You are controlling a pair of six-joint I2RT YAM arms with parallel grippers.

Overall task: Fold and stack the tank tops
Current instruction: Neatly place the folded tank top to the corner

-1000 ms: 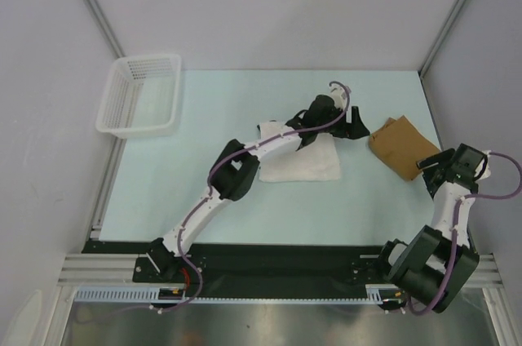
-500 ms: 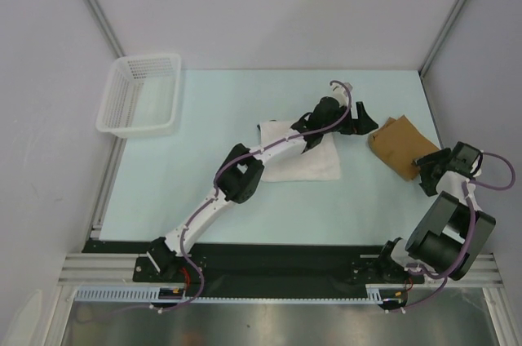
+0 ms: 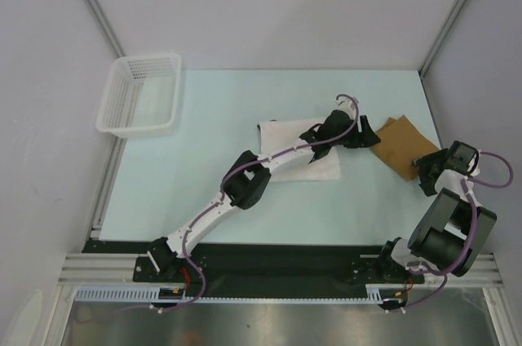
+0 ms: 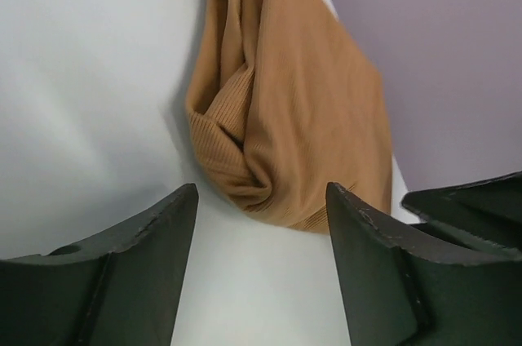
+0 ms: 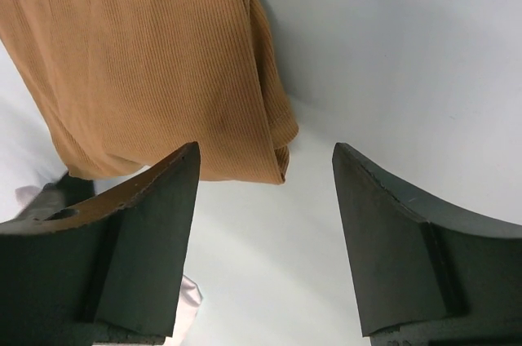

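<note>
The folded tan-brown tank top (image 3: 401, 145) lies at the right of the table; it shows in the left wrist view (image 4: 285, 109) and the right wrist view (image 5: 147, 60). The white tank top (image 3: 287, 165) lies folded in the middle, partly under my left arm; its print is hidden. My left gripper (image 3: 364, 131) is open and empty just left of the tan top's near-left edge (image 4: 261, 199). My right gripper (image 3: 427, 173) is open and empty at the tan top's right corner (image 5: 265, 162), not touching it.
A white plastic lattice basket (image 3: 140, 94) stands at the far left of the pale table (image 3: 212, 109). Grey walls close in at the left, back and right. The arm bases sit on the black rail at the near edge.
My left gripper has moved right, off the white top toward the tan top. My right gripper has come down slightly at the tan top's corner as its arm folded back.
</note>
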